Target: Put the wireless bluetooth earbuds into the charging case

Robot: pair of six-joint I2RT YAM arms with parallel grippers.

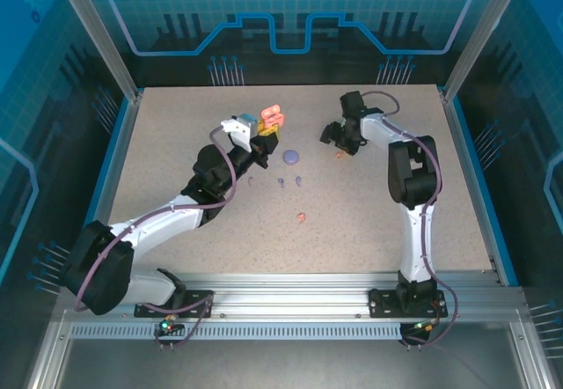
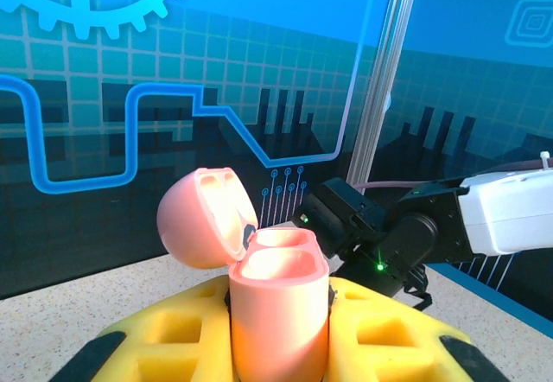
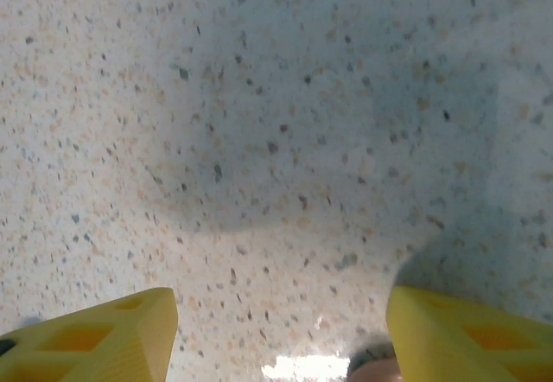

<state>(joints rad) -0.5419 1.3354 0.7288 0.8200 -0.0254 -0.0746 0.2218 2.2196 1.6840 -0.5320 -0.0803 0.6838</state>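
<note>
As left hand (image 2: 281,347) grips, pink case (image 2: 278,291) upright

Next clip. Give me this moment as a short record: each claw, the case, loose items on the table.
left claw: shut on the pink case, holding it upright
lid: open, both sockets look empty
right claw: open, low over the table
loose on table: round purple object, purple earbud, second purple earbud, coral earbud
earbuds seated: none visible

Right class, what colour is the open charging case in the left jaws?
The charging case is peachy pink, clearest in left wrist view.
</note>
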